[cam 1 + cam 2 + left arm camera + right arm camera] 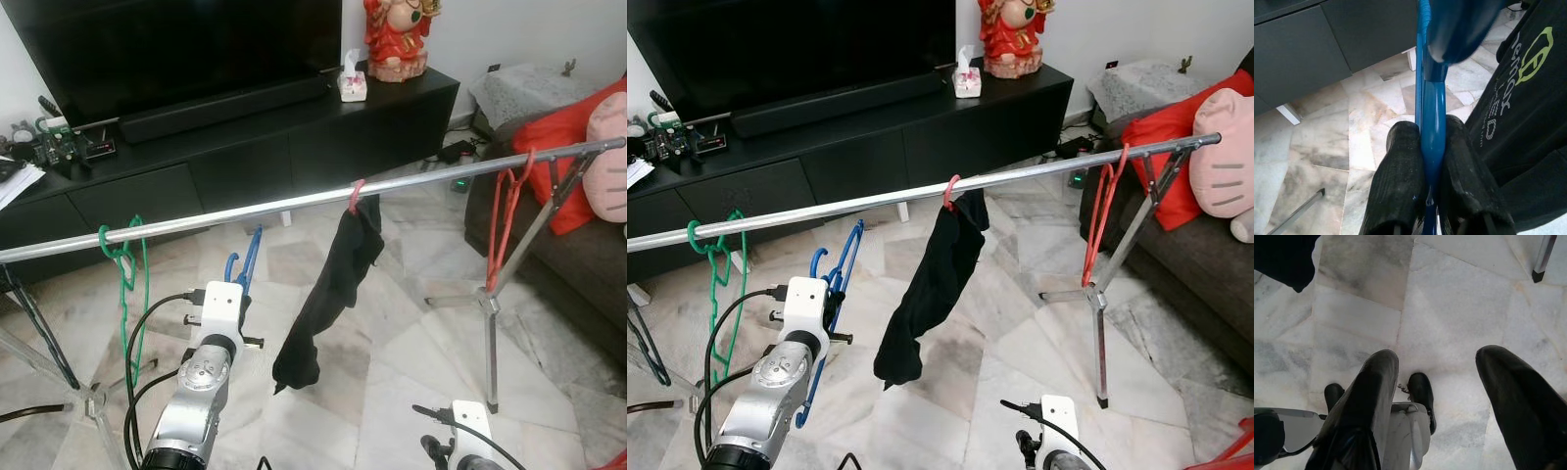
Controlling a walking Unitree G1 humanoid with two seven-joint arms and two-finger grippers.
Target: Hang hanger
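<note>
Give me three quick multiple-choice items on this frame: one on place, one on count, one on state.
1. Where does the black garment hang?
A. near the rail's middle
B. at the rail's far left end
C. on the TV cabinet

2. How many hangers already hook over the rail?
A. one
B. three
C. five

3. What is the left pincer doing?
A. hanging open, holding nothing
B. shut on the blue hanger
C. gripping the rail

Answers:
1 A: the black garment drops from a hook near the middle of the rail.
2 B: green hanger, red hanger and the garment's.
3 B: left pincer fingers clamp the blue hanger.
</note>
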